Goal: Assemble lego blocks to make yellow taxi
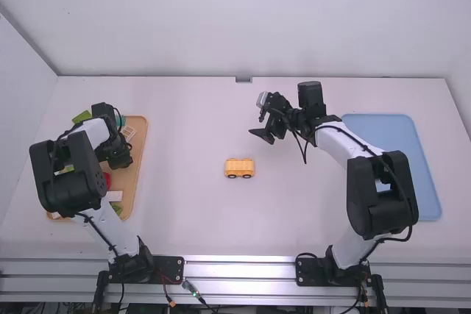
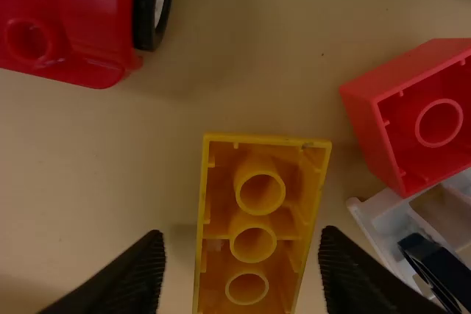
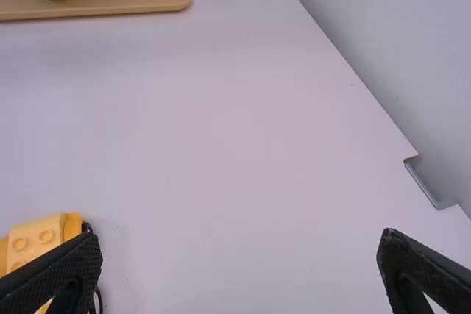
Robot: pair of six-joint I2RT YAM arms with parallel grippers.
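Left gripper (image 1: 124,161): fingers apart, either side of yellow block (image 2: 252,227). Right gripper (image 1: 257,123): fingers apart, near yellow car (image 1: 239,167).

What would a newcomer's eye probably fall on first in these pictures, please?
Probably the small yellow car, standing on its wheels near the middle of the white table. Next might come the tan tray of bricks at the left, where the left gripper is open around an upturned yellow block. The blue tray at the right also stands out.
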